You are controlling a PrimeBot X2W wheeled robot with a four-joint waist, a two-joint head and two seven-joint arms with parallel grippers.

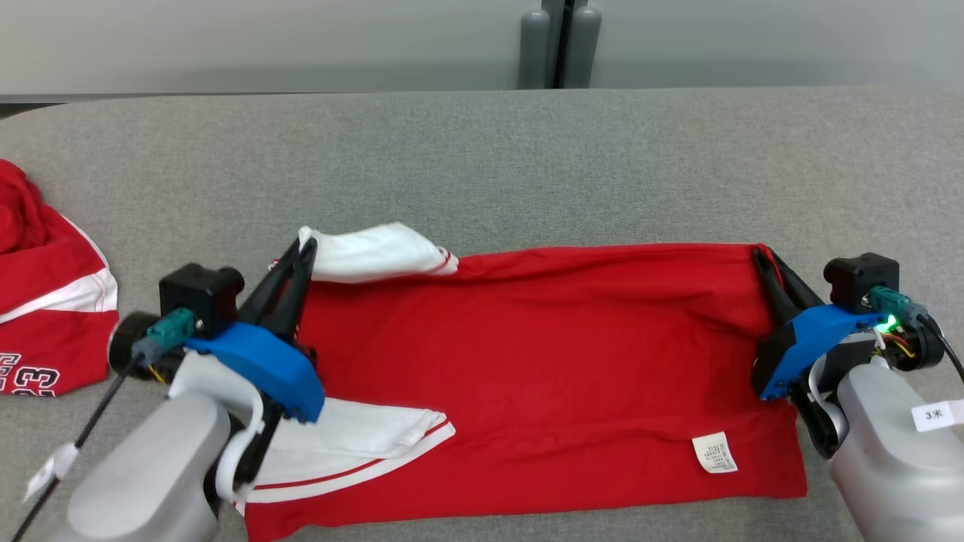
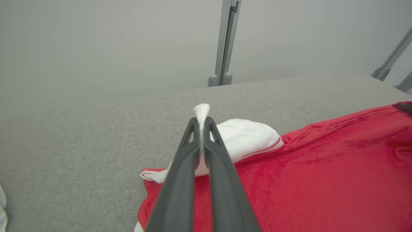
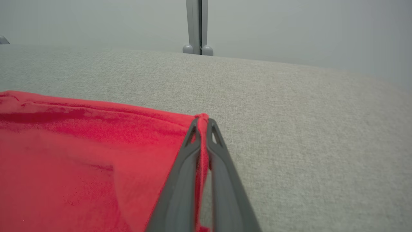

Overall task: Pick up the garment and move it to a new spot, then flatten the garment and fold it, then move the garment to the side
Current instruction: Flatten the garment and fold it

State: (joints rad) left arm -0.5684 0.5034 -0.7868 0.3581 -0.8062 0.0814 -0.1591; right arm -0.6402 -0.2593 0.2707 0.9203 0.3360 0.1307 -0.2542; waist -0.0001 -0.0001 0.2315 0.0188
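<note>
Grip first: my left gripper (image 2: 202, 120) is closed on a pinch of white cloth, which pokes up past the two dark fingertips, and that cloth belongs to the white sleeve (image 2: 248, 135) bunched just to the right of the tips in the left wrist view. My right gripper (image 3: 202, 120) is likewise clamped shut, with the red far corner of the garment (image 1: 527, 354) caught between its fingers. From the head camera the left gripper (image 1: 305, 245) and right gripper (image 1: 757, 252) sit at opposite ends of the garment's far edge, and the red body stretches between them with soft creases running along that edge. Behind the left gripper's tips, toward its wrist, a second white sleeve (image 1: 354, 444) with red trim lies flat on the red cloth, partly under the blue mount. Back from the right gripper's tips, near the garment's front edge, a small white label (image 1: 714, 452) faces up. Everything lies on a grey fabric surface (image 1: 482, 150). Well out to the left of the left gripper, apart from it, lies another red and white garment (image 1: 45, 301) in a heap. Beyond both sets of fingertips, past the far edge of the surface, a grey post (image 1: 561, 45) stands against a pale wall.
</note>
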